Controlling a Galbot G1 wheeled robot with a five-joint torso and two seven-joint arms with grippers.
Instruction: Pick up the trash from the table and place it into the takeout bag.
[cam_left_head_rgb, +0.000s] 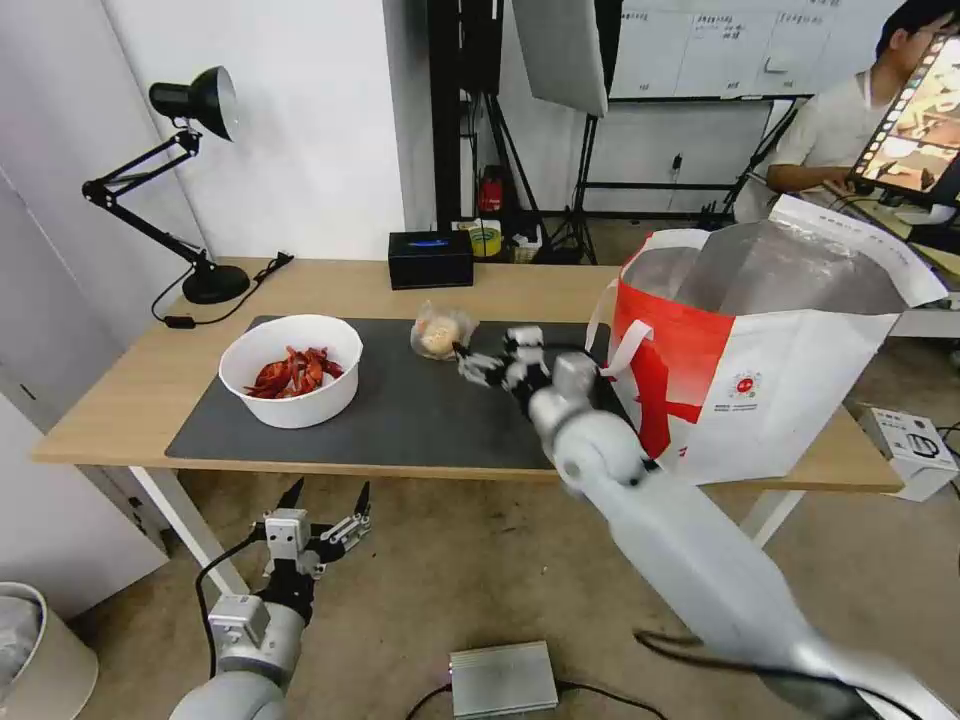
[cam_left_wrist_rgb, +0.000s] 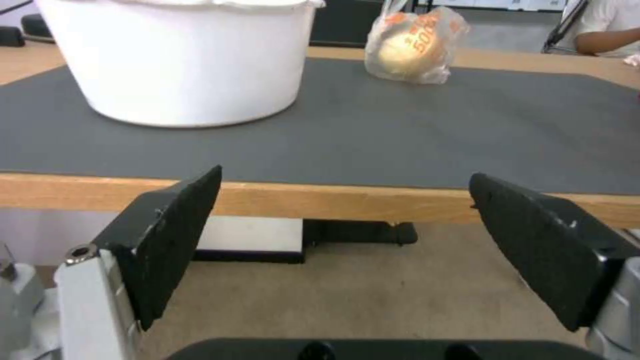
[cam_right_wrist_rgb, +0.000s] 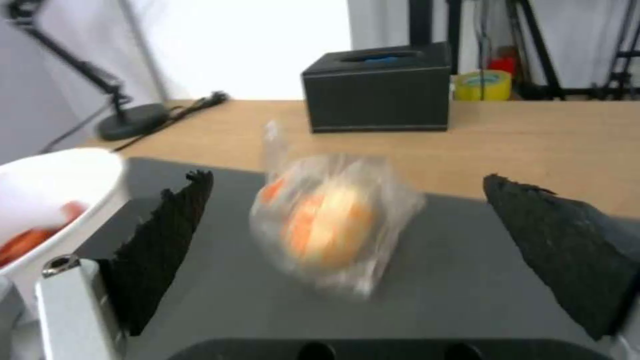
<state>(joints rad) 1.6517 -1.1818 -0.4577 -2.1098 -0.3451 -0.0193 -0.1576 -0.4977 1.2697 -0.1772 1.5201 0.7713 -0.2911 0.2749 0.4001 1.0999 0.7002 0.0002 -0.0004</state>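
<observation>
On the table's (cam_left_head_rgb: 120, 400) dark grey mat (cam_left_head_rgb: 420, 410) stands a white round bowl (cam_left_head_rgb: 290, 372) of red crayfish shells, seen side-on as the bowl (cam_left_wrist_rgb: 180, 60) in the left wrist view. A clear bagged bun (cam_left_head_rgb: 441, 333) lies further back on the mat. My right gripper (cam_left_head_rgb: 490, 352) hovers just short of it, open. In the right wrist view the bun (cam_right_wrist_rgb: 333, 225) sits ahead of the open right gripper (cam_right_wrist_rgb: 347, 178), between its spread black fingers (cam_right_wrist_rgb: 160, 245). My left gripper (cam_left_head_rgb: 330, 488) is open just in front of the table's front edge, facing the bowl and the bun (cam_left_wrist_rgb: 410, 47). The takeout bag (cam_left_head_rgb: 770, 360) stands open at the table's right end.
A black rectangular box (cam_left_head_rgb: 430, 258) sits at the back of the table, behind the bun. A black desk lamp (cam_left_head_rgb: 190, 180) stands at the back left corner. On the floor lie a grey metal unit (cam_left_head_rgb: 503, 678) and cables. A white bin (cam_left_head_rgb: 40, 650) is at the lower left.
</observation>
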